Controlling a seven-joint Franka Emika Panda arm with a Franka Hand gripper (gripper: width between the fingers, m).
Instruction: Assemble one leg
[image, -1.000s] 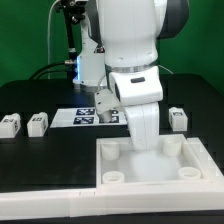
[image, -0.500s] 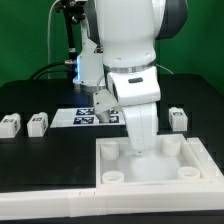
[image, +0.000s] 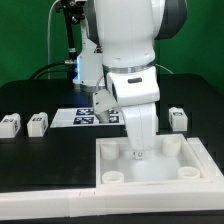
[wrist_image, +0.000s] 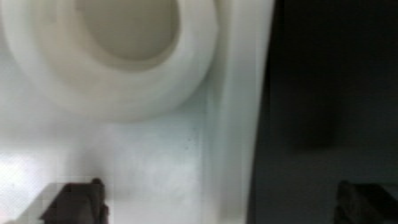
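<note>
Three small white legs with marker tags lie on the black table in the exterior view: two at its left (image: 10, 125) (image: 37, 123) and one at its right (image: 178, 118). The large white square top (image: 203, 163) lies in front, with round corner holes. My gripper (image: 138, 153) points straight down into the top near its back wall. In the wrist view the gripper (wrist_image: 222, 205) is open and empty, its fingertips (wrist_image: 75, 203) wide apart over the white top (wrist_image: 151, 150), beside a corner hole (wrist_image: 125, 35) and the black table (wrist_image: 329, 100). No leg shows there.
The marker board (image: 85, 116) lies on the table behind the arm. A low white rail (image: 45, 205) runs along the front edge. Cables and a stand (image: 68, 40) rise at the back.
My gripper has opened wide at the same height over the white top. The legs and the top have not moved.
</note>
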